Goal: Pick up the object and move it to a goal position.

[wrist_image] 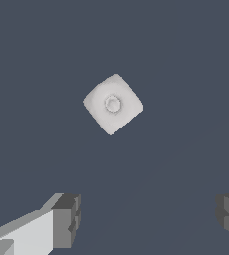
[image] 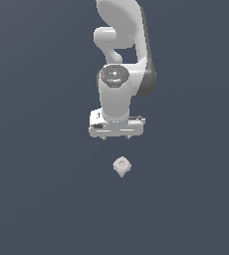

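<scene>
Gripper (image: 116,137) is held above the worktop (image: 42,199) | fingers (wrist_image: 66,219) are seen spread wide, nothing between them | object (image: 122,166) (off-white, dimple up) is seen resting apart from the gripper, probably slightly ahead of it, untouched.

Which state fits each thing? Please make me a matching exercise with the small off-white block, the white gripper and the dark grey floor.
Things:
1. small off-white bevelled block
2. white gripper
3. dark grey floor

States:
A. bare and flat, with the other things over it
B. open, holding nothing
C. lying free, with a round dimple facing the wrist camera

Pairs: 1-C, 2-B, 3-A
</scene>
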{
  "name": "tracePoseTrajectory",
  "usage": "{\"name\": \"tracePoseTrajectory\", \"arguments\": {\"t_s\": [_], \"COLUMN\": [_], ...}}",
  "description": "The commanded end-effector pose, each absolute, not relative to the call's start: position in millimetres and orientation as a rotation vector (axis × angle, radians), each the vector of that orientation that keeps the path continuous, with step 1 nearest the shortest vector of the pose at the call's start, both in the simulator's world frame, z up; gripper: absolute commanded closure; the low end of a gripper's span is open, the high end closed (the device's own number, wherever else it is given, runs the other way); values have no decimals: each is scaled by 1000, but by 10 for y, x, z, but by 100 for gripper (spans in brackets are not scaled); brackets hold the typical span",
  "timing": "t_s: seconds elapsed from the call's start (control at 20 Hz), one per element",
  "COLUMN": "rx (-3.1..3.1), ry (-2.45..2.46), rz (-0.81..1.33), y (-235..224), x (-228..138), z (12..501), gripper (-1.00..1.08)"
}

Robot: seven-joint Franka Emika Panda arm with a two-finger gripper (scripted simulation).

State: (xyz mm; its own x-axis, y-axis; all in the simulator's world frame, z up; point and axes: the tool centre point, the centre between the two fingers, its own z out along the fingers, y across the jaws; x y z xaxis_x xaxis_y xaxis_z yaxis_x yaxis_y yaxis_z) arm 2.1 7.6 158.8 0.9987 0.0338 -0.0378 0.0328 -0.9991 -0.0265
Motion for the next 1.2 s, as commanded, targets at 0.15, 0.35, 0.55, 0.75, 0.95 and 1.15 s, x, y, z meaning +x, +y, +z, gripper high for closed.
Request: {"name": "tracePoseTrajectory", "arguments": {"t_s": [0.15, 0.35, 0.55, 0.75, 0.95, 1.15], "rx": [-3115, -3107, -3085, -3050, -3013, -2981], "ry": [-194, -348, -539, -730, -879, -986], "rz": [53, 45, 34, 24, 14, 7], "y": [111, 150, 200, 251, 292, 321], "x": [128, 242, 379, 511, 612, 684], "z": [1503, 1409, 1287, 1157, 1051, 971], "gripper": [-92, -92, -92, -92, -92, -92]}}
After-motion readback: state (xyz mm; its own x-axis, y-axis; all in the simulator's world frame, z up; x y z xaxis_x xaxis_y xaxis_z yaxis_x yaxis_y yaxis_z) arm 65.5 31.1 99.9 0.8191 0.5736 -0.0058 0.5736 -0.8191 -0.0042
